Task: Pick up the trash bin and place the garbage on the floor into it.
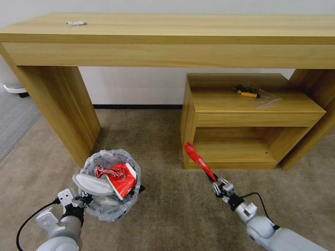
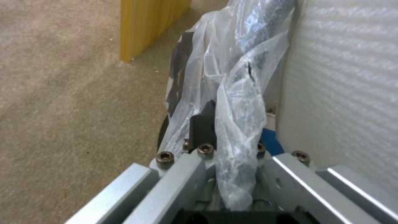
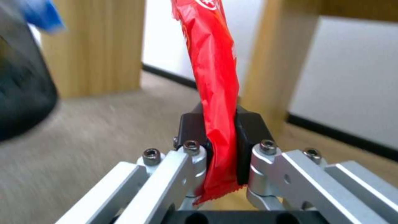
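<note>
right gripper (image 1: 213, 180), lower right of frame, is clamped on a red wrapper (image 1: 198, 159); left gripper (image 1: 84, 198) pinches the trash bin (image 1: 111, 209) rim, lower left.

Beige short-pile carpet floor (image 1: 167, 132) under me; grey ribbed carpet (image 1: 14, 118) borders it at far left. On the beige carpet stands a long light-wood desk (image 1: 195, 29), its leg (image 1: 59, 104) planted close to my bin. A small white cable-like item (image 1: 76, 23) lies on the desk top. Under the desk, a low light-wood shelf unit (image 1: 244, 118) sits on the carpet; on its top, a clear plastic bag with a black-and-orange item (image 1: 249, 92).
</note>
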Available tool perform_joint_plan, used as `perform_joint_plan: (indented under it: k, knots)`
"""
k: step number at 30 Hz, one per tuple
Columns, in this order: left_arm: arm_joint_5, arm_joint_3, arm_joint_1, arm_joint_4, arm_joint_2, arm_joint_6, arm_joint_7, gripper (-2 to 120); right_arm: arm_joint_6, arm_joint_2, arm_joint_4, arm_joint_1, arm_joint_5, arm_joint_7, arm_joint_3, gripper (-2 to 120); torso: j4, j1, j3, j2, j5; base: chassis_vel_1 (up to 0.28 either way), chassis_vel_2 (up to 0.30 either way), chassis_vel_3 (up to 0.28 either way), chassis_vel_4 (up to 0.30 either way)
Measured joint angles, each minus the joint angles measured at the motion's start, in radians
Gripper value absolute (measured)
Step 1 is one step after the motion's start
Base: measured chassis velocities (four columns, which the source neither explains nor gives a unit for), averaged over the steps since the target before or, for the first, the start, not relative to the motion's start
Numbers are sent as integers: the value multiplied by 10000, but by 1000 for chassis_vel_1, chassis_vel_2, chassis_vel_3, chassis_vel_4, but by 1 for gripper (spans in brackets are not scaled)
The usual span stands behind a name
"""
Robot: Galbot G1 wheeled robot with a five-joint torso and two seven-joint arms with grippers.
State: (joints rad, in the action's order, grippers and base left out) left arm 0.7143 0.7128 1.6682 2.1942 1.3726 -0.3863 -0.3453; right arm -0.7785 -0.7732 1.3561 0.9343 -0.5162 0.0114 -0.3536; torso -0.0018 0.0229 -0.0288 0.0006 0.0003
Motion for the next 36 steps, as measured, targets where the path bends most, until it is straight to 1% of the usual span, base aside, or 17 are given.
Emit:
perform_joint_plan:
  k: [5,6,9,10,12,13,14,17,18,21,23,26,31,33,34,35,36]
  knots:
    - [112,-250,-387,-316,-256,-109,-123,0,144,227,958,-624,-63,-241,-431,8,-3,0,0,0,-1,0,0,0,0]
    - [112,-250,-387,-316,-256,-109,-123,0,144,227,958,-624,-63,-241,-431,8,-3,0,0,0,-1,0,0,0,0]
    - [300,-509,-787,-627,-424,-223,-296,0,225,320,1468,-1606,-281,-389,-1062,8,1,0,-1,0,-1,0,0,0,0]
    - [300,-509,-787,-627,-424,-223,-296,0,225,320,1468,-1606,-281,-389,-1062,8,1,0,-1,0,-1,0,0,0,0]
    - [514,-689,-1094,-863,-659,-304,-450,0,218,326,1628,-2293,-447,-596,-1535,8,1,0,-1,0,-5,0,0,0,0]
    - [608,-751,-1215,-952,-775,-333,-513,0,235,322,1680,-2506,-490,-697,-1708,8,0,1,-1,0,0,0,0,0,0]
    - [608,-751,-1215,-952,-775,-333,-513,0,235,322,1680,-2506,-490,-697,-1708,8,0,1,-1,0,0,0,0,0,0]
    - [947,-991,-1639,-1240,-1221,-390,-685,0,318,177,1709,-3085,-676,-1009,-2192,8,0,0,0,0,0,0,0,0,0]
    - [947,-991,-1639,-1240,-1221,-390,-685,0,318,177,1709,-3085,-676,-1009,-2192,8,0,0,0,0,0,0,0,0,0]
    - [1250,-1353,-2097,-1569,-1601,-413,-825,0,406,2,1659,-3617,-865,-1216,-2854,8,-1,0,0,0,-1,0,0,0,0]
    - [1292,-1417,-2186,-1638,-1658,-414,-844,0,413,-29,1642,-3685,-883,-1231,-2948,8,-1,0,0,0,-1,0,0,0,0]
    - [1558,-1754,-2683,-1914,-1947,-422,-1008,0,498,-245,1497,-4133,-969,-1256,-3466,8,-1,0,0,0,-2,0,0,0,0]
    - [1738,-2057,-3112,-2113,-2086,-429,-1115,0,513,-462,1265,-4462,-955,-1257,-3936,8,-1,0,-1,0,-1,0,0,0,0]
    - [1766,-2237,-3288,-2210,-2123,-430,-1148,0,563,-594,1139,-4628,-941,-1171,-4258,8,-3,1,0,0,-2,0,0,0,0]
    - [1789,-2390,-3398,-2235,-2129,-438,-1177,0,588,-773,968,-4859,-904,-1090,-4582,8,-2,0,0,0,-1,0,0,0,0]
    - [1789,-2390,-3398,-2235,-2129,-438,-1177,0,588,-773,968,-4859,-904,-1090,-4582,8,-2,0,0,0,-1,0,0,0,0]
    - [1789,-2462,-3418,-2222,-2130,-448,-1191,0,609,-877,850,-5021,-867,-1026,-4790,8,-1,0,0,0,0,0,0,0,0]
